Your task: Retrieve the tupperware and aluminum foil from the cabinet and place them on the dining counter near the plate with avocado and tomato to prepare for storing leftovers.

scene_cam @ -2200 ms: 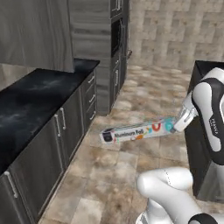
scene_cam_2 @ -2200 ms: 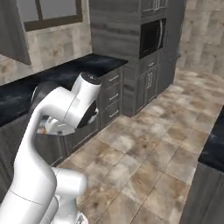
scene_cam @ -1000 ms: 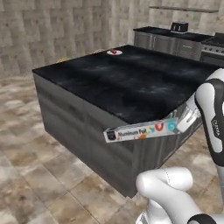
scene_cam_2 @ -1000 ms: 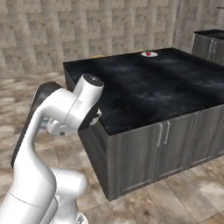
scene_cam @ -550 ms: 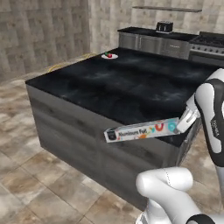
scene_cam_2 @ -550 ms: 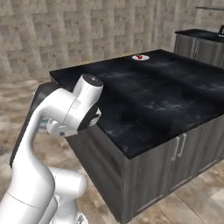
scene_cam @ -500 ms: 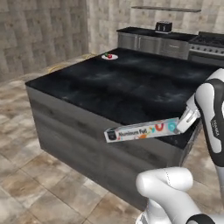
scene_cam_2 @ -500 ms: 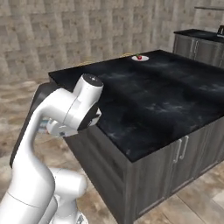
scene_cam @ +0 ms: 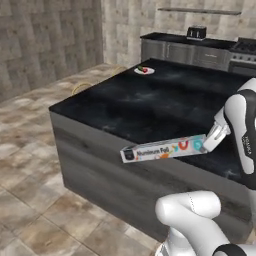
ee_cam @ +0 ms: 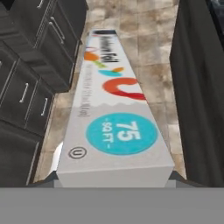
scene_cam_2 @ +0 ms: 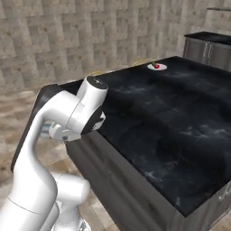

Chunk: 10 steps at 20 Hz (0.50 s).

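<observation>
My gripper (scene_cam: 207, 142) is shut on the teal end of the aluminum foil (scene_cam: 162, 149), a long pale box held level in the air beside the near side of the dining counter (scene_cam: 150, 105). In the hand view the aluminum foil (ee_cam: 116, 109) stretches away from the jaws over the tiled floor. The plate with avocado and tomato (scene_cam: 144, 70) sits at the far edge of the black marble top, well beyond the box. From the right base view the plate (scene_cam_2: 157, 66) lies far across the dining counter (scene_cam_2: 171, 122). The tupperware is out of view.
A long back counter with a toaster (scene_cam: 196, 32) runs behind the island. Dark door cabinets with handles (ee_cam: 30, 65) flank the floor to the left of the box in the hand view. Tan curved stool backs (scene_cam: 82, 86) peek past the island's far left edge.
The whole picture has shifted, so the base has moved around the island, whose corner now stands to the left. The foil box stays in my grip in the same pose.
</observation>
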{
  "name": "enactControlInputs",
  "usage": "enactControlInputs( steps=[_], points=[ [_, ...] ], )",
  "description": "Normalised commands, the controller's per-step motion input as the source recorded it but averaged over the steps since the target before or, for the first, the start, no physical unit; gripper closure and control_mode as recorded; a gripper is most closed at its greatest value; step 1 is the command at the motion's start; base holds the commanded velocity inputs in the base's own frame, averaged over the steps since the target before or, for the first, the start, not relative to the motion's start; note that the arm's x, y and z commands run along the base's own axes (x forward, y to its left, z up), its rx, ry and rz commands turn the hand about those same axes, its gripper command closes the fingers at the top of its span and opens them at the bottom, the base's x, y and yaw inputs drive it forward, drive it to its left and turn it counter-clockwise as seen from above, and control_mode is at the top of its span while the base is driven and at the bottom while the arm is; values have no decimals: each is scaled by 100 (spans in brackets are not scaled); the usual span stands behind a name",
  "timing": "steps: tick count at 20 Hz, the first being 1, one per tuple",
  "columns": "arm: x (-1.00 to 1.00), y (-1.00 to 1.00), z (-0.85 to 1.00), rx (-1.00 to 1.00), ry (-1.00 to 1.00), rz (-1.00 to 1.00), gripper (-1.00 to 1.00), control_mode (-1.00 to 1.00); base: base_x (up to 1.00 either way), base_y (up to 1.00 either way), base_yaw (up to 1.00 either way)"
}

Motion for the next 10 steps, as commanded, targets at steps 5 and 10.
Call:
enactControlInputs(
  steps=[5, 10],
  points=[
    [0, 0, 0, 0, 0, 0, 100, 100, 85, 100, 13],
    [0, 0, 0, 0, 0, 0, 100, 100, 97, 100, 24]
  ],
)
